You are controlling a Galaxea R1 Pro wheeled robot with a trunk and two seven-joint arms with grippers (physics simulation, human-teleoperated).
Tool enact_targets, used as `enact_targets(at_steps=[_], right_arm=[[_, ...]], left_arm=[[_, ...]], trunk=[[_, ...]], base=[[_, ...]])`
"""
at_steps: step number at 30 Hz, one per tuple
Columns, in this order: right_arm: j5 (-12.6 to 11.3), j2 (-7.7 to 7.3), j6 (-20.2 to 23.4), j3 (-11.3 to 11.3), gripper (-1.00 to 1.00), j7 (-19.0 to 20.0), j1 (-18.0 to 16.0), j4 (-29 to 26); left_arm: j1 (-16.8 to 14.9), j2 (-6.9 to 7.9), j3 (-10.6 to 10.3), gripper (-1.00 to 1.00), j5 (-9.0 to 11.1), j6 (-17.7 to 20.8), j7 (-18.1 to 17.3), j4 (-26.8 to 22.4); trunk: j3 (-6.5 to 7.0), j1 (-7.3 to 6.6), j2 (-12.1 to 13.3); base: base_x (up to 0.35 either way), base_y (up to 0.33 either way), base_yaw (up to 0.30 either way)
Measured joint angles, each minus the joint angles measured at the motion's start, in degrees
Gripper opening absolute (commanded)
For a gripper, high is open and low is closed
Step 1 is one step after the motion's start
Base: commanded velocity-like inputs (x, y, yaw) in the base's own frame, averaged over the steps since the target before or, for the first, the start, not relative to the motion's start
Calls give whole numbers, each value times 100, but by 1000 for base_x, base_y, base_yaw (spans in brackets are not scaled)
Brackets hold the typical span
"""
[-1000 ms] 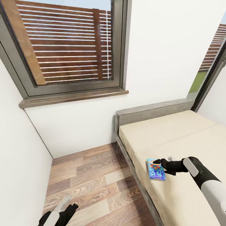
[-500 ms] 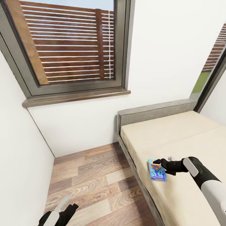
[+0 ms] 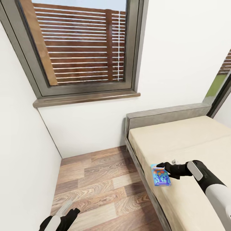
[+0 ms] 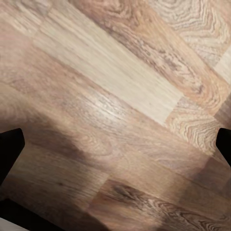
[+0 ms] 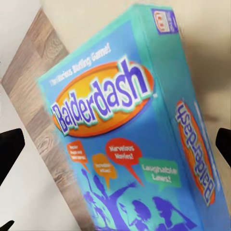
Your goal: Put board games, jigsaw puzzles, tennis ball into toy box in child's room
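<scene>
Blue board game, "Balderdash" printed on lid and side in the right wrist view, sits at the near-left edge of the bed, over the mattress by the frame edge. Whether it lies flat on the mattress or is lifted slightly, hard to tell from the head view.

Right gripper is at the box's far right corner, black fingers touching or just over its top edge. Looks like a grip on the box, but finger contact is not clear, so can't say if the fingers are clamped or apart. In the right wrist view, two dark fingertips sit at opposite frame edges with the box between them.

Left gripper hangs low over the wood plank floor, well apart from the bed. Left wrist view: fingertips spread wide at both sides, nothing but floor planks between them — gripper is apart, holding nothing.

Bed has a beige mattress and grey headboard against the white wall. Window with a grey frame and brown sill above the floor corner; slatted wood fence outside.
</scene>
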Motion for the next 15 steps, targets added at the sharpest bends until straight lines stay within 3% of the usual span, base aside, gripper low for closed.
enact_targets(at_steps=[15], right_arm=[[-6, 0, 1, -3, 100, 0, 1, 1]], left_arm=[[-1, 0, 0, 100, -1, 0, 0, 1]], trunk=[[0, 0, 0]], base=[[0, 0, 56]])
